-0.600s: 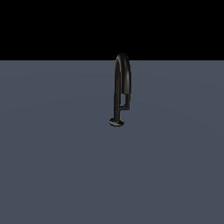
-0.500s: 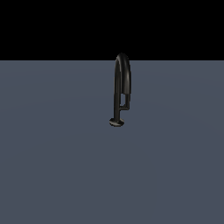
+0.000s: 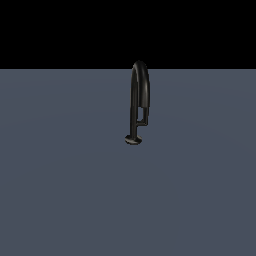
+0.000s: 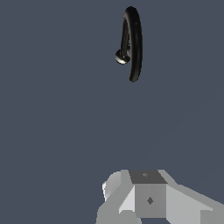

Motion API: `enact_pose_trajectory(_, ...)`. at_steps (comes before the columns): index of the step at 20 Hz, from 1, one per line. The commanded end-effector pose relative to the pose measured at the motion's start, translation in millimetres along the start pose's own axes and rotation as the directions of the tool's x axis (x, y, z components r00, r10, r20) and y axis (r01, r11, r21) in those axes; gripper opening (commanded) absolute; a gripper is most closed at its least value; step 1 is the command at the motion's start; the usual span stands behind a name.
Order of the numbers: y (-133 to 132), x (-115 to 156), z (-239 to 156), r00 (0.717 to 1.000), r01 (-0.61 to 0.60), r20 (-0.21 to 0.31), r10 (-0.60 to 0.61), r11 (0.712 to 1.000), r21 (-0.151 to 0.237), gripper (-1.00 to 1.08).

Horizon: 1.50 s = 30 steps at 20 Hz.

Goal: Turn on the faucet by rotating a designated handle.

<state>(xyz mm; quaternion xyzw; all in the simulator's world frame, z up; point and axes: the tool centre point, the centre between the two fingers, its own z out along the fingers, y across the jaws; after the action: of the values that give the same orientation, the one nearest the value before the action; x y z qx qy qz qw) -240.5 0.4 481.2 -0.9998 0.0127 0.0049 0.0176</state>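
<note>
Black faucet [image 3: 138, 100] upright on grey floor [image 3: 60, 190], small handle [image 3: 143, 116] beside its shorter leg, gripper [image 4: 144, 197] well apart, fingers' state cannot be told.

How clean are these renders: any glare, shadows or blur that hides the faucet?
Exterior view: flat, even light, no cast shadow under the faucet; its dark handle barely separates from the arch. Wrist view: one bright highlight on the faucet's disc foot; the grey claw is cropped, so its state is unreadable. No blur in either.
</note>
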Motion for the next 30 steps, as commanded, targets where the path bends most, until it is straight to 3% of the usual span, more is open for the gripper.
enact_pose_trajectory(1,-0.8,6.9,0.6,1.000,-0.015,0.016,0.015,1.000,0.013,-1.00)
enact_pose_trajectory(9,-3.4,42.3,4.4,0.991,-0.093,0.100,0.085,0.993,0.076,-1.00)
enact_pose_trajectory(16,-3.5,82.0,11.9,0.967,-0.186,0.200,0.157,0.973,0.138,-1.00)
enact_pose_trajectory(30,4.3,161.5,39.2,0.870,-0.388,0.413,0.270,0.891,0.234,-1.00)
